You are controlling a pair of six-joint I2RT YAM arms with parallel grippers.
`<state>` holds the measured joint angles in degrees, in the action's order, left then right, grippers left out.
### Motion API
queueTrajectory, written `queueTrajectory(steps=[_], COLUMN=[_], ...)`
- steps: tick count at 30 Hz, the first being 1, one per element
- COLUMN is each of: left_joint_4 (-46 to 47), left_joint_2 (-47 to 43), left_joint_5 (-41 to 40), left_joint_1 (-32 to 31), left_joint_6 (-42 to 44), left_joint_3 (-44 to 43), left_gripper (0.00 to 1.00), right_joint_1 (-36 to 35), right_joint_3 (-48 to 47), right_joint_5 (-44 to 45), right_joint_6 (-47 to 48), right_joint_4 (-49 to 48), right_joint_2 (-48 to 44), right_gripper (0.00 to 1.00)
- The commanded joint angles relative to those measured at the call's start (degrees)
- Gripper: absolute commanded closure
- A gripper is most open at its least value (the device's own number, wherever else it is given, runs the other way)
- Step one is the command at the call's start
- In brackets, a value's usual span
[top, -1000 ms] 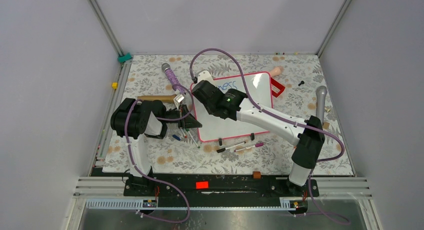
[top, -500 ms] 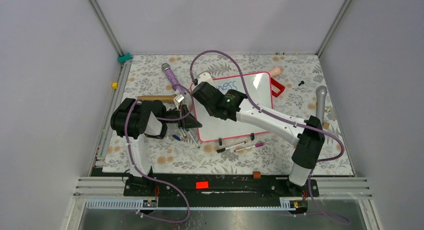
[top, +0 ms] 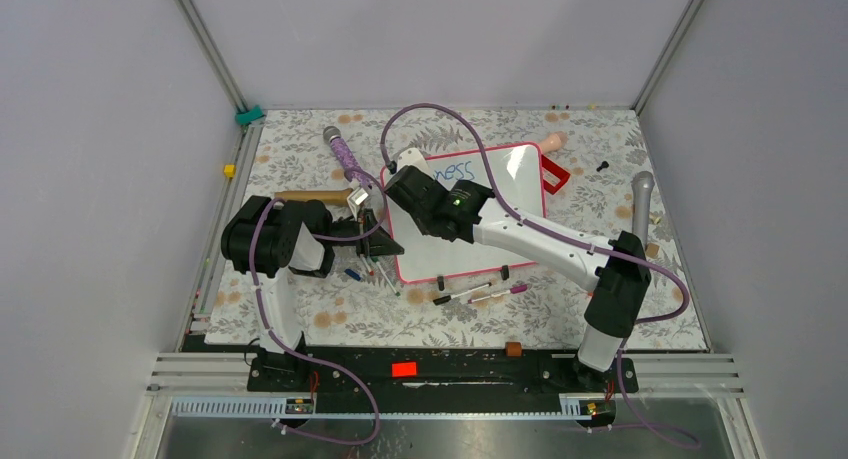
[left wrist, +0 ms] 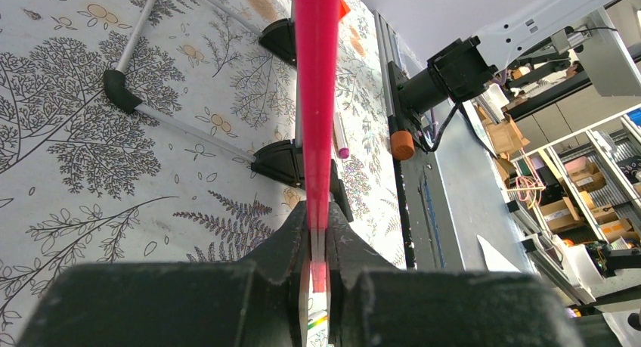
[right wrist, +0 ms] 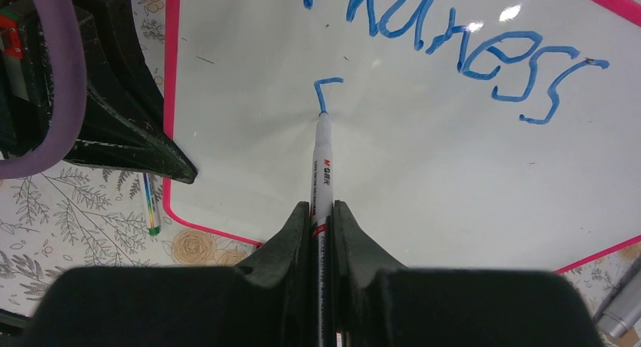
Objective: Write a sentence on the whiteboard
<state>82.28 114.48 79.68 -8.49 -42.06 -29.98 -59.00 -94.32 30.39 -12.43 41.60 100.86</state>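
Note:
The whiteboard (top: 512,184), white with a pink rim, lies tilted in the middle of the table. Blue handwriting ending in "ness" (top: 456,168) runs along its far edge and shows in the right wrist view (right wrist: 469,56). My right gripper (top: 405,186) is shut on a white marker (right wrist: 323,162). The marker's tip touches the board (right wrist: 453,188) just below a short blue hooked stroke (right wrist: 326,90). My left gripper (top: 386,245) is shut on the board's left pink rim, which shows edge-on in the left wrist view (left wrist: 316,97).
Several markers (top: 482,293) lie by the board's near edge, next to its black clip feet (top: 505,272). Pens (top: 366,270) lie by the left gripper. A purple-handled tool (top: 343,155), a wooden stick (top: 305,195), a red piece (top: 557,175) and a grey tool (top: 640,205) surround the board.
My right gripper with the marker has shifted slightly toward the near side of the board, showing more of the blue writing. The left gripper has stayed still on the rim.

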Motion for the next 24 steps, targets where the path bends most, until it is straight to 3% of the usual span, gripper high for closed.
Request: queueTrajectory(steps=[1, 14, 24], left_joint_4=[2.3, 2.3, 2.2], left_joint_2=[-1.1, -1.2, -1.2], left_joint_5=[1.5, 1.5, 1.6], left_joint_1=[0.3, 0.3, 0.2], left_joint_6=[2.3, 2.2, 2.3], left_joint_3=[0.7, 0.7, 0.8], left_gripper=[0.98, 0.98, 0.98], right_joint_1=[-0.1, -0.1, 0.5], right_joint_3=[-1.3, -1.2, 3.7], right_joint_5=[-1.7, -3.3, 2.7], right_joint_6=[0.2, 1.0, 0.0], right_joint_4=[0.5, -2.8, -6.5], right_joint_2=[-0.7, -3.0, -7.6], right_gripper=[1.0, 1.0, 1.0])
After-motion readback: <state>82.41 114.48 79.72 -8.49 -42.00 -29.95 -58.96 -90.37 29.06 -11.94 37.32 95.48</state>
